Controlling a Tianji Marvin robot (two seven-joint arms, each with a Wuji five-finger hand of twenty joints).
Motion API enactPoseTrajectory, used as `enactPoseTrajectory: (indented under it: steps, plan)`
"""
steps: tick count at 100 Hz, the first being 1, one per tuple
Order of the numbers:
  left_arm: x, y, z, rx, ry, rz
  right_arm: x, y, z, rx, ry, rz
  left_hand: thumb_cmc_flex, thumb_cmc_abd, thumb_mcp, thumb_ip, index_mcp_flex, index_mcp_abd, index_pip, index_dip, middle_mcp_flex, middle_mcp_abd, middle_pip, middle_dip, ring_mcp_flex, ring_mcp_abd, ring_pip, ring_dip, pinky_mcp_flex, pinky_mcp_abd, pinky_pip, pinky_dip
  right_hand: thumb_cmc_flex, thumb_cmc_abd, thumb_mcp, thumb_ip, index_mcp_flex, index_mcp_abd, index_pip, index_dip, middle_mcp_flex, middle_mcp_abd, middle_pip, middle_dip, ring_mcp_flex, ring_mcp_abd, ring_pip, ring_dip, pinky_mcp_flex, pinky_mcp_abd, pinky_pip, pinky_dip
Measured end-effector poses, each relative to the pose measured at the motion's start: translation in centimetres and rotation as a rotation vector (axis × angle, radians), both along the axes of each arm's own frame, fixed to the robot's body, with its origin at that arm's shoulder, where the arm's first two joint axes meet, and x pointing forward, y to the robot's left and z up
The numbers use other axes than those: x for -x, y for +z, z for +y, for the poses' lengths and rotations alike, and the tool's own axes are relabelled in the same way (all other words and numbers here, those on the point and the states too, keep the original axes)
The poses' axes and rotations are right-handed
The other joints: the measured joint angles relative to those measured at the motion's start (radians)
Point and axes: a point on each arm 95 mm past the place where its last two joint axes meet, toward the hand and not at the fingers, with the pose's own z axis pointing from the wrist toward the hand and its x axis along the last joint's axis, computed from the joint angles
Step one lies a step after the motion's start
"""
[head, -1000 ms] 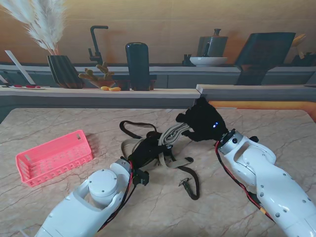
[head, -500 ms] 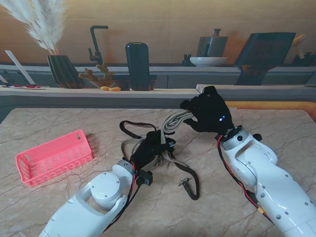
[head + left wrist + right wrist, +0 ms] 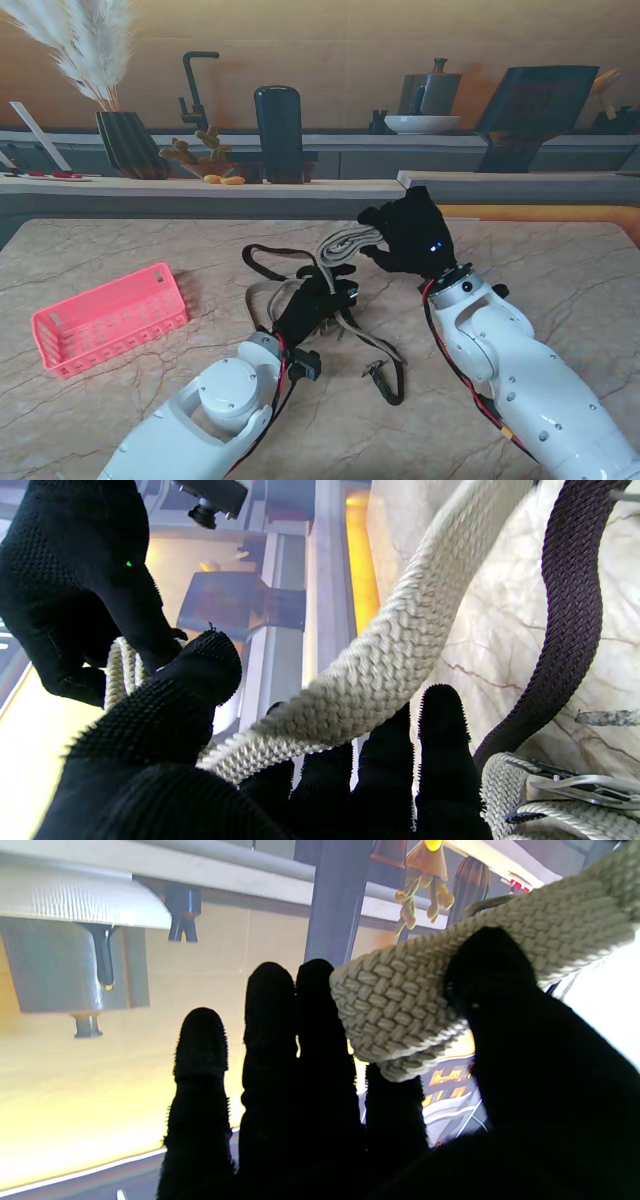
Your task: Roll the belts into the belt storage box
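A beige woven belt (image 3: 343, 245) is partly rolled into a coil, and my right hand (image 3: 408, 238) is shut on that coil, holding it above the table. In the right wrist view the coil's end (image 3: 400, 1005) sits pinched between the thumb and fingers of the right hand (image 3: 350, 1100). The belt's free length (image 3: 395, 640) runs down across the fingers of my left hand (image 3: 315, 300), which is part open over the belt pile. A dark brown belt (image 3: 388, 368) lies looped on the marble table (image 3: 520, 250), and it also shows in the left wrist view as a dark belt (image 3: 570, 605). The pink storage basket (image 3: 110, 318) stands at the left.
Metal buckle parts (image 3: 575, 782) lie by my left fingers. Behind the table's far edge runs a counter with a dark cylinder (image 3: 278, 118), a vase of plumes (image 3: 125, 140), a tap (image 3: 195, 85) and a bowl (image 3: 422, 123).
My right hand lifted the beige coil off the pile and shifted slightly left. My left arm moved forward and rightward, and its hand stayed on the belt.
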Motion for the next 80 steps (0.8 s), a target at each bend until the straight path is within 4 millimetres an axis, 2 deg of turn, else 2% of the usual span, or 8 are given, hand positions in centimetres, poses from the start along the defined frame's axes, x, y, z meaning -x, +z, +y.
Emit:
enactPoseTrajectory:
  steps: [7,20,22,30,43,64,80]
  plan:
    - [0.0,-0.1,-0.2,0.013,0.04,-0.005,-0.1,-0.8,0.4,-0.005,0.0,0.023,-0.003,0.0,-0.002,0.0,-0.034,0.0,0.0,0.001,-0.047,0.0,-0.008,-0.018,-0.033,-0.006,-0.015,-0.023,-0.016,-0.017,-0.015,-0.003,0.0,0.0,0.0,0.0,0.0,0.016,0.008,0.001,0.0,0.002,0.008,0.0,0.0,0.002,0.002,0.0,0.0,0.0,0.002,-0.004]
    - [-0.1,-0.2,-0.5,0.032,0.087,-0.01,-0.3,-2.0,1.1,-0.047,0.003,0.075,-0.061,0.0,-0.032,0.0,-0.103,0.001,0.001,-0.015,-0.129,0.0,-0.024,-0.053,-0.093,-0.023,-0.047,-0.066,-0.064,-0.05,-0.071,-0.032,0.0,0.003,0.0,0.001,0.001,0.034,0.02,0.002,0.0,0.008,0.018,0.0,0.0,0.009,0.003,0.0,-0.001,0.011,0.004,-0.009]
    - [-0.1,-0.2,-0.5,0.034,0.088,-0.01,-0.3,-2.2,1.2,-0.053,0.004,0.082,-0.074,0.0,-0.036,0.0,-0.11,0.001,0.001,-0.018,-0.139,0.0,-0.025,-0.06,-0.105,-0.025,-0.051,-0.075,-0.074,-0.055,-0.086,-0.038,0.0,0.003,0.0,0.019,0.001,0.039,0.022,0.002,0.0,0.01,0.019,0.0,0.0,0.01,0.003,0.0,-0.001,0.011,0.004,-0.009]
    - [-0.1,-0.4,-0.6,0.04,0.094,-0.012,-0.3,-2.8,1.7,-0.062,0.012,0.103,-0.108,0.0,-0.043,0.0,-0.14,0.001,0.001,-0.036,-0.196,0.0,-0.036,-0.091,-0.15,-0.035,-0.06,-0.1,-0.104,-0.076,-0.144,-0.064,0.0,0.01,0.0,0.02,0.001,0.052,0.025,0.003,0.0,0.014,0.021,0.0,0.0,0.013,0.003,0.0,-0.001,0.011,0.004,-0.009]
    - [-0.2,-0.7,-0.6,0.055,0.127,-0.023,-0.1,-3.7,2.6,-0.066,0.03,0.131,-0.168,-0.001,-0.037,0.002,-0.142,0.001,-0.028,-0.082,-0.23,-0.001,-0.037,-0.106,-0.177,-0.045,-0.076,-0.114,-0.12,-0.088,-0.18,-0.078,0.0,0.01,0.0,0.021,0.001,0.073,0.033,0.005,0.0,0.017,0.028,0.0,0.0,0.016,0.012,0.0,-0.003,0.011,0.009,-0.009]
    - [-0.3,-0.9,-0.5,0.056,0.169,-0.029,-0.1,-5.0,3.7,-0.101,0.049,0.19,-0.191,-0.002,-0.023,0.002,-0.163,0.001,-0.143,-0.138,-0.251,-0.004,-0.037,-0.107,-0.193,-0.051,-0.084,-0.115,-0.12,-0.093,-0.182,-0.084,0.001,0.01,0.0,0.021,0.002,0.107,0.046,0.014,0.0,0.02,0.032,0.0,0.0,0.019,0.015,0.0,-0.01,0.012,0.011,-0.01]
    - [-0.3,-0.9,-0.4,0.05,0.203,-0.032,0.1,-5.8,4.4,-0.155,0.059,0.244,-0.19,0.0,-0.026,0.002,-0.169,0.001,-0.179,-0.138,-0.262,-0.013,-0.037,-0.107,-0.195,-0.057,-0.072,-0.115,-0.122,-0.1,-0.181,-0.084,0.001,0.01,0.0,0.022,0.003,0.128,0.058,0.017,0.0,0.02,0.043,0.0,0.0,0.02,0.016,0.0,-0.011,0.015,0.011,-0.01]
